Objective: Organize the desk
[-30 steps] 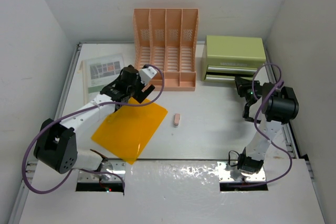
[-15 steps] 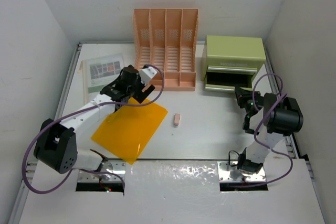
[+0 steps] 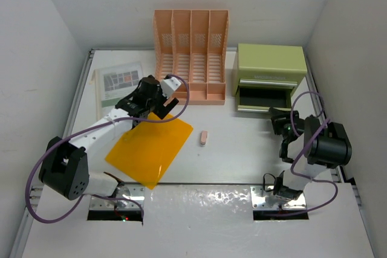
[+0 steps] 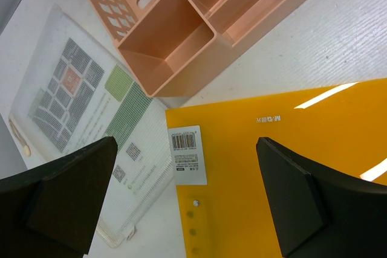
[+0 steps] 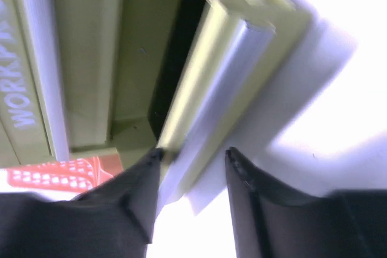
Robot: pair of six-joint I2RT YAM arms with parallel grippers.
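The desk [image 3: 242,149] is a white tabletop between white walls. My left gripper [image 3: 161,104] hovers open over the far corner of an orange folder [image 3: 151,148], and nothing lies between its fingers [image 4: 187,197]. In the left wrist view the folder [image 4: 290,167] carries a white barcode label. My right gripper [image 3: 277,118] is at the front of the green drawer box's [image 3: 269,58] lower drawer [image 3: 263,96], which stands pulled out. In the right wrist view the jaws [image 5: 193,155] straddle the drawer's silver handle [image 5: 217,89]. The left finger touches it and the right finger stands off it.
A peach slotted file rack [image 3: 191,52] stands at the back middle. A printed sheet in a clear sleeve [image 3: 118,83] lies at the back left, beside the folder. A small pink eraser [image 3: 204,138] lies mid-desk. Metal rails run along the edges.
The right arm drew back toward the near edge and the lower drawer slid out of the green box. The right jaws have widened off the handle. The left arm has not moved.
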